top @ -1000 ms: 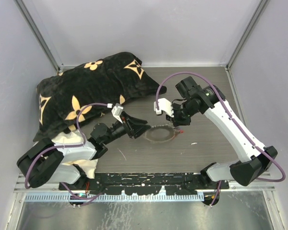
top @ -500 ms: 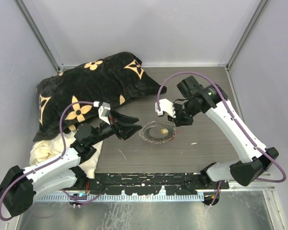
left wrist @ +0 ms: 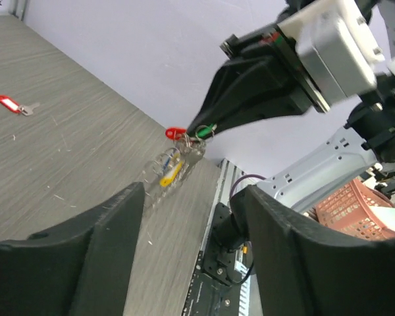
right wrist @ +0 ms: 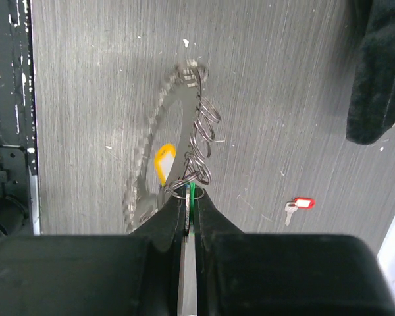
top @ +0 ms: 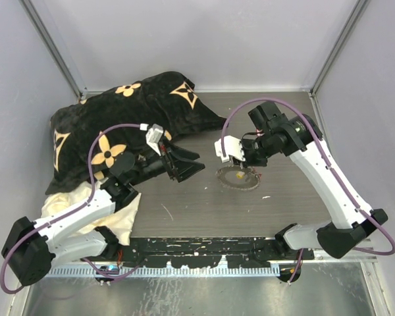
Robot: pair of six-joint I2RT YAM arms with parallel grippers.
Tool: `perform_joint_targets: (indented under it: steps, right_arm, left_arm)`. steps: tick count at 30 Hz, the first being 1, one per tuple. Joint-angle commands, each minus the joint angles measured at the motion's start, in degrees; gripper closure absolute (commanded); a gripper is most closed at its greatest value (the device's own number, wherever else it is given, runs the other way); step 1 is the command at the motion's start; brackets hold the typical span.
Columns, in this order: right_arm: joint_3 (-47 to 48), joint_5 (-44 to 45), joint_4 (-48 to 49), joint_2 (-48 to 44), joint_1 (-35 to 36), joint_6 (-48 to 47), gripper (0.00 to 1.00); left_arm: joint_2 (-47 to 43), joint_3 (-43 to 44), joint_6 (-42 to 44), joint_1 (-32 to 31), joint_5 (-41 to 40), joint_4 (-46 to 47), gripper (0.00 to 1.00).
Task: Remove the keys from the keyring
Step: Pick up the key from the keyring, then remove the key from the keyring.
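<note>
Nearest you, your left arm reaches over a cream cloth (top: 60,201) at the counter's (top: 204,214) near-left corner. Its left tool (top: 189,164) hangs above the bare grey wood with its fingers well apart and nothing between them. It points toward the keyring (right wrist: 207,118) but does not touch it.

Next out, near the middle of the counter, the keyring's silvery coil forms a round loop. All of it hangs clear of the wood, with one side held up at your right tool (right wrist: 190,201). A yellow key (right wrist: 163,162) sits inside the loop.

Your right tool comes down from the right side with its fingers pressed together on the green key (right wrist: 191,192), right where a small wire loop of the coil meets the tips. From the left wrist view, a second red head (left wrist: 176,132) shows just beside those tips; you cannot tell whether it is pinched as well.

Off the ring, a loose red key (right wrist: 303,203) lies flat on the counter by itself, well apart from the coil.

Farthest back on the left, a black cushion (top: 138,112) with pale flower shapes lies against the rear wall.
</note>
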Motion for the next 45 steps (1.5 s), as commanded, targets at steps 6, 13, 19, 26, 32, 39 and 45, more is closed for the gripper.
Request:
perform_joint_targets:
  steps: [6, 13, 19, 26, 32, 39, 45]
  right_arm:
    - [-1.0, -2.1, -0.1, -2.4, 0.5, -13.0, 0.99]
    - [-3.8, 1.5, 5.0, -5.1, 2.3, -14.4, 0.99]
    - [-7.3, 3.0, 7.6, -7.4, 3.7, -15.8, 0.99]
    - [-7.0, 4.2, 6.1, -8.4, 6.0, -17.8, 0.99]
    - [-6.6, 3.4, 5.4, -9.6, 8.5, -17.5, 0.99]
    - [-6.2, 3.1, 5.0, -10.3, 9.6, -17.3, 0.99]
    - [-5.6, 1.8, 4.7, -8.9, 10.1, -16.7, 0.99]
  left_arm:
    - [13.2, 15.2, 11.8, 1.1, 6.0, -5.5, 0.35]
    - [17.8, 13.4, -3.8, 0.5, 4.9, 4.0, 0.41]
    - [17.7, 9.4, 0.3, -3.2, 1.8, 8.7, 0.39]
    - [21.9, 5.8, 16.5, -6.1, 6.1, 24.3, 0.39]
    - [26.9, 3.1, 31.4, -6.0, 11.3, 39.1, 0.40]
    - [29.1, 5.7, 27.7, -5.8, 17.5, 43.1, 0.53]
    - [29.1, 5.8, 25.1, -5.8, 23.5, 43.3, 0.53]
